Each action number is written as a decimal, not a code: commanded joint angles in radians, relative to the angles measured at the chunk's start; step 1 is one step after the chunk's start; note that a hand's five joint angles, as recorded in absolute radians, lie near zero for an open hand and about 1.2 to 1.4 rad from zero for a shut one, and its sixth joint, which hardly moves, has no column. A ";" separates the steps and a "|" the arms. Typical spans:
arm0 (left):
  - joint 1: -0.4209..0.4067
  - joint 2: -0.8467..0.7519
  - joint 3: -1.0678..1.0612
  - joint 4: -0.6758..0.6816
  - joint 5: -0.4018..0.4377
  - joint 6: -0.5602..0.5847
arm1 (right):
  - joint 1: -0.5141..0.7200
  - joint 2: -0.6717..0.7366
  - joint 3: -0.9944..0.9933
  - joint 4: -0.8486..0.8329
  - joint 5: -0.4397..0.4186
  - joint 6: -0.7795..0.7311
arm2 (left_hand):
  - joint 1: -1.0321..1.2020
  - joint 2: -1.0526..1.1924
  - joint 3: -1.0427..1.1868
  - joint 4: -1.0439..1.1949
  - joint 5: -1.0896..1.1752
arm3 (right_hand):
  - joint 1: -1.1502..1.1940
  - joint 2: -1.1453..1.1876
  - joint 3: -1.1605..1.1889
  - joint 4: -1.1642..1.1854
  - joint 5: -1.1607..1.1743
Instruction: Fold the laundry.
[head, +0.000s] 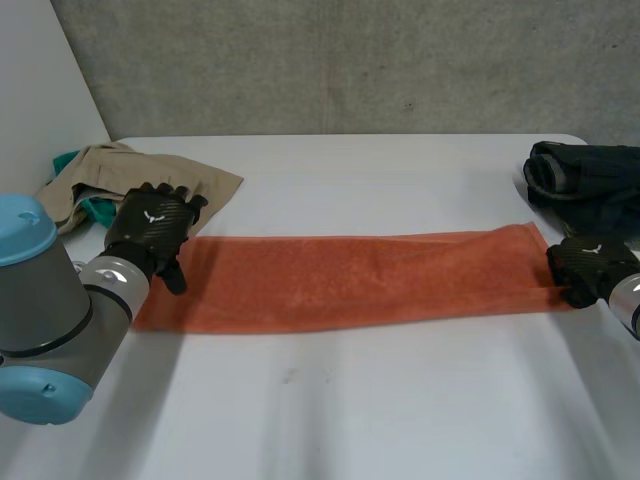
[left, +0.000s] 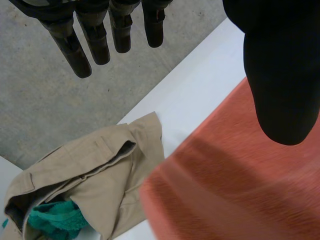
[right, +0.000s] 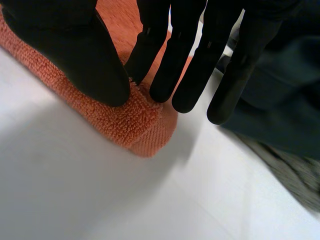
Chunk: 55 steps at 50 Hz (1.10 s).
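An orange towel (head: 350, 280), folded into a long strip, lies flat across the white table (head: 380, 410) from left to right. My left hand (head: 150, 232) hovers over the strip's left end, open and holding nothing. In the left wrist view its fingers (left: 82, 47) are straight and its thumb (left: 282, 75) is spread above the towel (left: 235, 185). My right hand (head: 590, 268) is at the strip's right end. There its thumb (right: 80, 60) and fingers (right: 165, 65) pinch the near right corner of the towel (right: 142, 125), which bunches up a little off the table.
At the back left, just beyond the left hand, a beige garment (head: 120, 175) (left: 95, 165) lies over a teal cloth (left: 55, 220). A dark folded garment (head: 585, 180) (right: 280, 105) sits at the back right, close behind the right hand. A concrete wall stands behind the table.
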 joint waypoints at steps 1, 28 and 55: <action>-0.004 0.027 -0.001 0.000 -0.005 -0.001 | -0.059 -0.039 0.008 -0.042 0.110 -0.061 | -0.015 -0.031 -0.041 -0.029 -0.048 | 0.273 0.219 0.212 0.205 0.245; 0.062 0.214 -0.084 -0.009 0.003 -0.089 | 0.753 -0.044 -0.148 -0.266 -0.041 -0.197 | -0.015 -0.031 -0.041 -0.029 -0.048 | 0.273 0.219 0.212 0.205 0.245; 0.038 0.211 -0.082 0.003 0.006 -0.089 | 0.840 -0.008 -0.147 -0.150 0.269 0.123 | -0.015 -0.031 -0.041 -0.029 -0.048 | -0.949 -1.003 -1.010 -1.016 -0.977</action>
